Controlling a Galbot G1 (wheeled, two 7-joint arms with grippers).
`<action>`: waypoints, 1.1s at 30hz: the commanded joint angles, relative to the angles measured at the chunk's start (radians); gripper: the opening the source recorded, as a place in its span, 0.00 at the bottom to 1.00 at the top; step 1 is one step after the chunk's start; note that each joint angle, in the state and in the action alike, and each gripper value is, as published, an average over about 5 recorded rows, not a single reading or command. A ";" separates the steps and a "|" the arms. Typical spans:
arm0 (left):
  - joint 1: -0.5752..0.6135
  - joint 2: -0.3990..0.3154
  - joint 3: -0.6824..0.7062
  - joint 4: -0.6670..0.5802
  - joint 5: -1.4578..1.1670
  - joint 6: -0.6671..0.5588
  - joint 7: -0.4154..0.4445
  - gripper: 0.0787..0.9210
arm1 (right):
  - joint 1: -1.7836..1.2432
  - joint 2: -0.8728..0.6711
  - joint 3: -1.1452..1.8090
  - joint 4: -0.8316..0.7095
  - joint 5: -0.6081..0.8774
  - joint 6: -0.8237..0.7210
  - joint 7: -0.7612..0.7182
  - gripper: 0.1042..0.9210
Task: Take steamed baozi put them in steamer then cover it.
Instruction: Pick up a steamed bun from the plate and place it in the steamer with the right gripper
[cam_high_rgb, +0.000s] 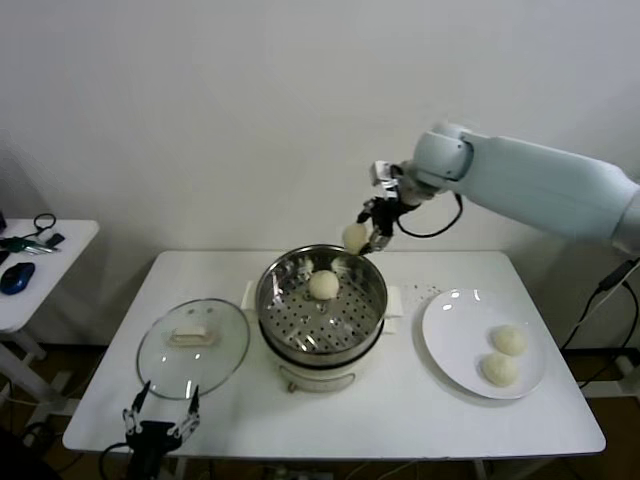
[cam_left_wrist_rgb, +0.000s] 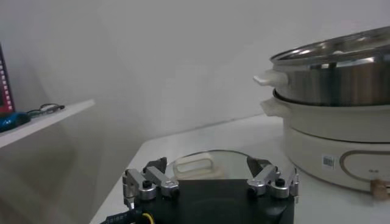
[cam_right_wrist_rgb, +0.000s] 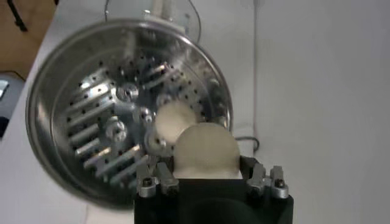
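- The right gripper (cam_high_rgb: 368, 228) hangs above the far rim of the steamer (cam_high_rgb: 375, 300), clenched around one steamed baozi (cam_high_rgb: 354, 237); the right wrist view shows that bun (cam_right_wrist_rgb: 205, 152) filling the space between the fingers (cam_right_wrist_rgb: 263, 178), lifted clear of the pot.
- A second bun (cam_high_rgb: 323, 284) lies on the perforated floor of the steamer, toward its far side, almost directly under the held one.
- The steamer stands at the middle of the worktop (cam_high_rgb: 450, 420), on its white base.
- The cover (cam_high_rgb: 193, 346) lies flat on the worktop beside the steamer, toward the left edge, handle up, its rim close to the base but apart from it as far as can be seen.
- A white plate (cam_high_rgb: 455, 345) sits near the right edge, well apart from the steamer, carrying two more buns (cam_high_rgb: 509, 340) just beside each other.
- The left gripper (cam_high_rgb: 160, 412) waits at the near-left corner, above the worktop by the cover's near rim, fingers (cam_left_wrist_rgb: 141, 184) spread wide and empty.
- A small side table (cam_high_rgb: 50, 270) stands off the left edge with a blue mouse (cam_high_rgb: 17, 277) and scissors on it.
- Nothing lies between the held bun and the steamer's open mouth.
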 joint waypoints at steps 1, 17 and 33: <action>0.001 0.006 -0.002 0.005 -0.001 0.000 -0.001 0.88 | -0.019 0.165 -0.049 0.027 0.097 -0.074 0.084 0.71; -0.011 0.009 -0.012 0.018 -0.003 -0.004 -0.001 0.88 | -0.161 0.275 -0.064 -0.032 0.073 -0.097 0.109 0.71; -0.012 0.011 -0.017 0.027 -0.007 -0.009 -0.002 0.88 | -0.166 0.260 -0.069 -0.033 0.061 -0.100 0.091 0.72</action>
